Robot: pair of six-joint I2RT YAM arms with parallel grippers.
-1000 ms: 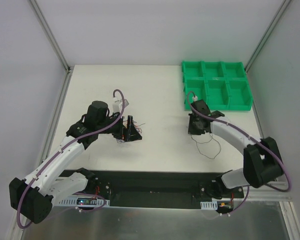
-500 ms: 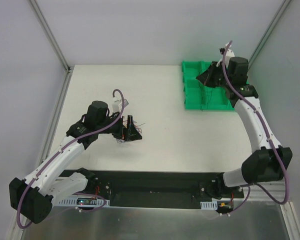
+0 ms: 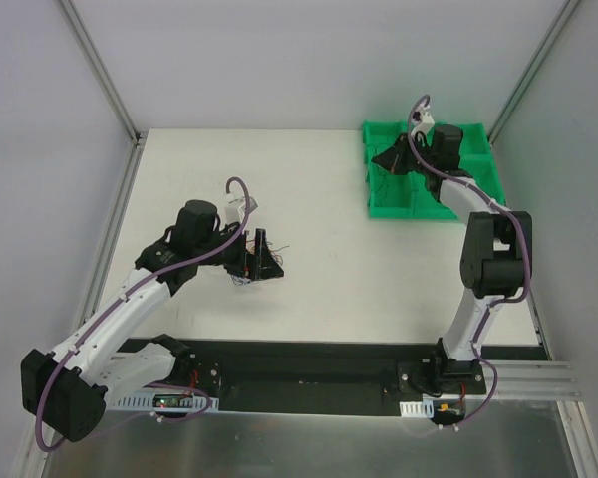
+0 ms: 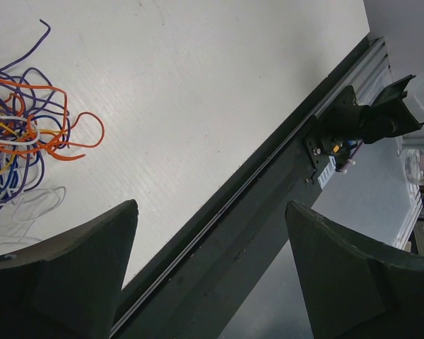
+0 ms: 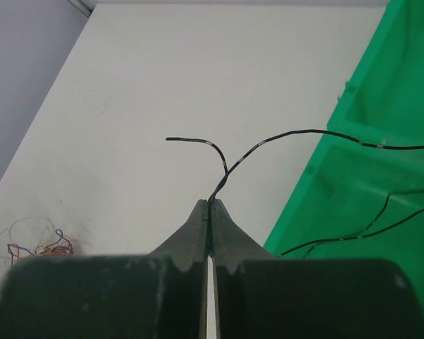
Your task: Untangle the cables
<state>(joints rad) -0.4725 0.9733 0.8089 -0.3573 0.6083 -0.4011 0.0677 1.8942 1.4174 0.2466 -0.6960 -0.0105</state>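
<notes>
Swung leftward over the green tray [image 3: 478, 199] since half a second back, carrying the right gripper [image 3: 381, 161] from mid-tray toward the left rim, with the left arm unmoved. Set well apart on the white table [image 3: 319, 189]: tray at the far right corner, knot of cables [image 4: 25, 134] left of centre. Wide apart and clasping nothing, jaws of the left gripper [image 4: 210, 212], high above that knot. Pinched tight in the right fingers, a single black cable [image 5: 297, 134], with one short end curling over the table and the longer run reaching across the tray wall. Further black strands showing inside the compartments. Likely featherweight, limp yet springy, apt to snag and to slip from smooth pads. Best taken at a free outer loop, such as the orange one, not the dense middle. Nothing standing between knot and tray; only the tray wall liable to catch a trailing end.
</notes>
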